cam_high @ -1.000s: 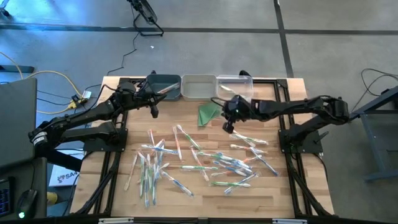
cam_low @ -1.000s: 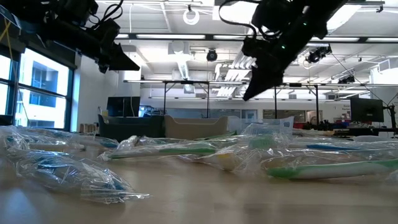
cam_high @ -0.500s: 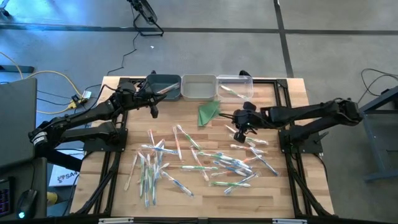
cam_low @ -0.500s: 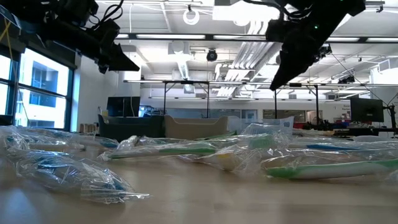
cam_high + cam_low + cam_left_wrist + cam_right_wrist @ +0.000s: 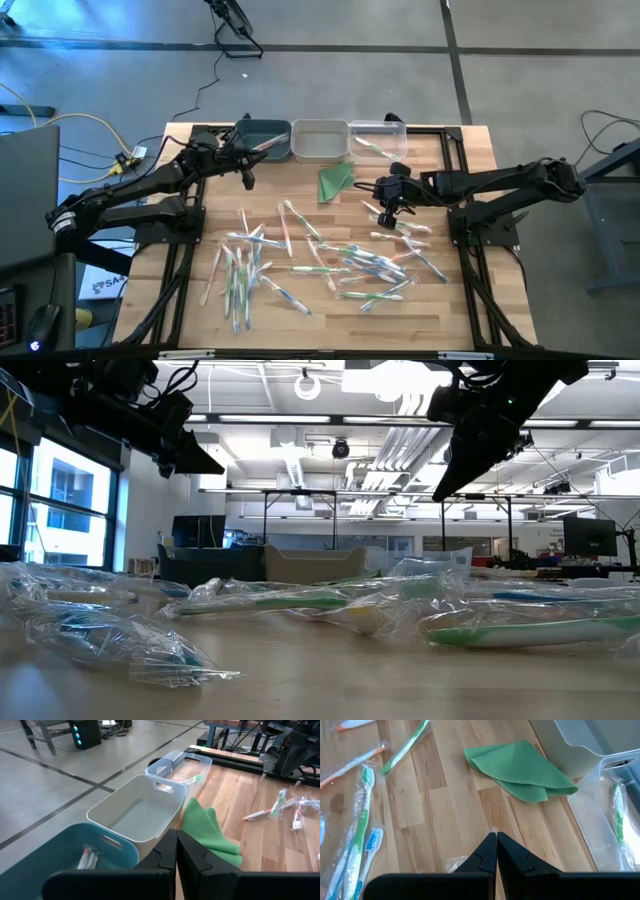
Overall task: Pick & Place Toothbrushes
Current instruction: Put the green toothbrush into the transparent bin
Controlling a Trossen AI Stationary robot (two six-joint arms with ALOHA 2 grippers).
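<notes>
Pale wood planks of the counter point(image 5: 300, 320) carry a loose scatter of wrapped toothbrushes point(image 5: 330, 262) across its middle, apparently left as a pile for sorting into the three bins along the far edge: a teal bin point(image 5: 262, 139), a grey bin point(image 5: 320, 140) and a clear bin point(image 5: 378, 137), the last already holding a green brush. A folded green cloth point(image 5: 336, 181) lies just before the bins. The right gripper point(image 5: 386, 213) hangs over the scatter's near-bin edge, fingers pressed together, holding nothing. The left gripper point(image 5: 247, 178) waits beside the teal bin, likewise closed and empty.
</notes>
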